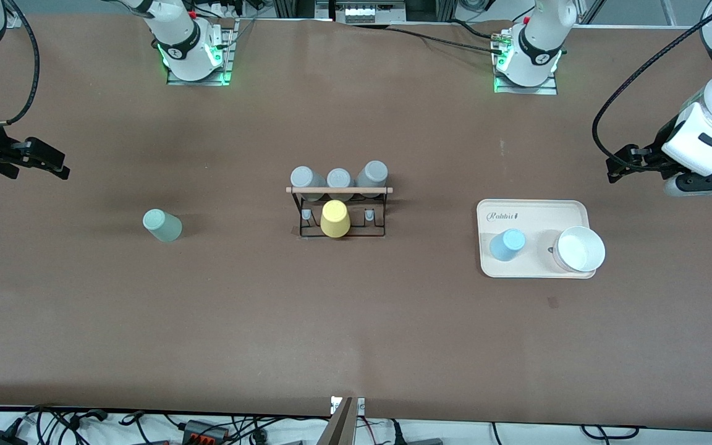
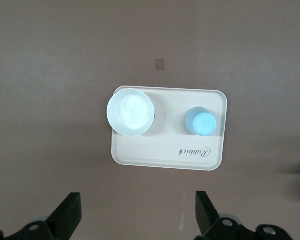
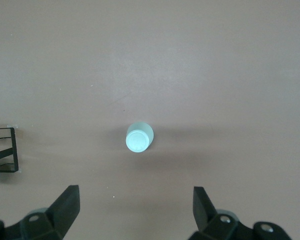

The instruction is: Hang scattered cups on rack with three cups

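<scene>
Cups wait apart: the mint-green cup [image 1: 162, 225] stands upside down on the bare table toward the right arm's end, the right gripper [image 1: 38, 159] up in the air with jaws spread and empty. At mid-table the rack [image 1: 339, 204] carries cups; the light blue cup [image 1: 507, 245] stands inverted on the tray [image 1: 535, 211], the left gripper [image 1: 631, 162] likewise spread and empty above the table's end. Both look light, rigid and smooth, probably slippery, so pinching across the side walls seems best.

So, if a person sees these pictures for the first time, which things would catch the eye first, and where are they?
Probably the rack in the middle of the table, with three grey cups on it and a yellow cup at its front. Next, the light blue cup and white bowl on the tray toward the left arm's end, and the mint-green cup alone toward the right arm's end. The left gripper and right gripper hang open above the table ends.
</scene>
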